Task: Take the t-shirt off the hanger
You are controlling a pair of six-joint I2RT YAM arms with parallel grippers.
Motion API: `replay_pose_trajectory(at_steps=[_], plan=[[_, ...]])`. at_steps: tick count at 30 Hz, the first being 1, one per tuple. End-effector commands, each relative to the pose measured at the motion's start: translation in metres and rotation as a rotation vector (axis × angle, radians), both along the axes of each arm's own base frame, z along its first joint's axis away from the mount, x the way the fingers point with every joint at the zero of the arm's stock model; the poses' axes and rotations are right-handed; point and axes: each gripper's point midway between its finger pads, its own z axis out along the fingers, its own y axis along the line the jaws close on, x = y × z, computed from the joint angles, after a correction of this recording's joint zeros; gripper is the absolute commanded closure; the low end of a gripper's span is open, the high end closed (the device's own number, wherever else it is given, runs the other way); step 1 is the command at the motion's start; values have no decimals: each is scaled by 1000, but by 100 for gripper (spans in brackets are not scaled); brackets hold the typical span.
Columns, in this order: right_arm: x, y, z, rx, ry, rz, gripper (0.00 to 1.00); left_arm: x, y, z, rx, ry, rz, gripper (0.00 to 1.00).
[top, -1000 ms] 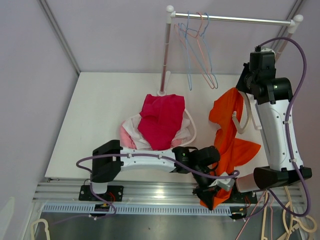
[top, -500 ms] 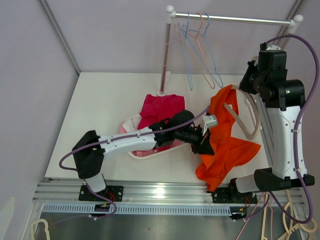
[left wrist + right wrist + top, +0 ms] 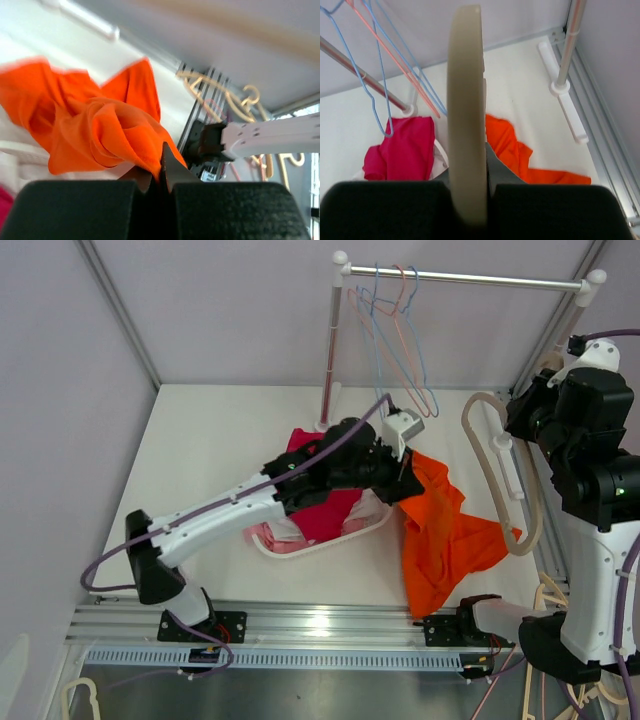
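**Top external view.** You are seeing the left gripper (image 3: 408, 483) reaching out over the middle of the table (image 3: 200, 470), where it is pinching a fold of the orange t-shirt (image 3: 440, 535). The rest of the t-shirt is draping down onto the table, just right of the basket (image 3: 300, 548) that is holding a magenta garment (image 3: 320, 495). The right gripper (image 3: 513, 432) is clamping the beige hanger (image 3: 466, 420) and holding it up at the table's right side. The hanger's loop is showing bare, with no cloth over it. One corner of the t-shirt is lying close to the hanger's lower end, and you cannot tell whether the two are touching. Wire hangers (image 3: 395, 330) are hanging from the rail (image 3: 470, 278) at the back.

**Left wrist view.** You are seeing both fingers pressing together on bunched orange fabric, with no gap showing between them. The t-shirt is folding upward and leftward from the pinch point.

**Right wrist view.** You are seeing the hanger edge-on and upright, with one finger bearing on each of its flat sides. Beneath it, the t-shirt is lying on the table to the right of the magenta garment
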Motion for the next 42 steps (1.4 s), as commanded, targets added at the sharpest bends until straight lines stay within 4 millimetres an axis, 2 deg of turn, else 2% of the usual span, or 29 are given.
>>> replay_pose_trajectory(at_steps=[1,2,3,4,5,6,7,9,10,12,13,14,15,16,18,19,20,25,26,30,33,34,35,36,38,39,40,41,42], plan=[[35,0,22,-30,-152,-10,100,-3,59,137,-196,-207,75,99],[46,4,7,-38,-140,4,100,-4,73,157,-230,-235,89,99],[45,4,12,-34,-186,11,100,-4,87,194,-296,-277,104,99],[52,7,30,-23,-292,17,100,7,100,203,-304,-290,119,99],[59,9,13,-26,-284,25,100,9,111,227,-351,-320,121,99],[53,10,21,-17,-333,37,100,12,119,249,-401,-357,122,99],[55,13,35,-14,-408,53,100,24,131,263,-428,-399,145,99],[59,17,29,-7,-420,70,100,36,143,282,-472,-464,177,99],[60,17,31,-7,-426,69,100,43,157,306,-525,-536,207,99],[64,19,35,-4,-432,74,100,48,166,325,-560,-590,208,99],[71,20,31,-5,-414,73,100,51,180,353,-601,-656,230,99],[74,19,28,-8,-398,69,100,55,184,360,-606,-674,241,99],[76,19,29,-11,-397,68,100,49,194,379,-637,-720,243,99],[80,20,30,-17,-397,72,100,62,199,383,-638,-747,268,99],[85,20,40,-27,-448,77,100,63,211,400,-681,-812,288,99],[90,21,36,-28,-453,91,100,70,218,402,-689,-812,306,99],[96,21,44,-28,-494,88,100,79,218,399,-689,-796,321,99],[130,16,41,-22,-472,129,100,108,202,376,-629,-766,322,99],[134,21,47,-18,-480,163,100,112,202,374,-623,-769,328,99],[163,29,32,-6,-456,213,100,110,211,383,-619,-823,365,99],[173,33,36,-13,-479,248,100,103,223,386,-611,-820,387,99],[183,35,30,-13,-465,265,100,106,223,379,-587,-812,399,99],[192,38,29,-17,-464,297,100,110,226,360,-538,-784,425,99],[190,40,36,-19,-481,309,100,114,229,361,-532,-794,454,99],[203,46,32,-21,-484,345,100,89,253,358,-551,-802,522,99],[206,49,33,-27,-496,363,100,100,254,335,-551,-781,560,99],[212,51,36,-31,-519,374,100,65,270,348,-614,-818,577,99],[215,53,36,-29,-528,378,100,84,262,309,-554,-759,611,99],[217,55,37,-29,-538,385,100,81,264,304,-553,-740,621,99]])
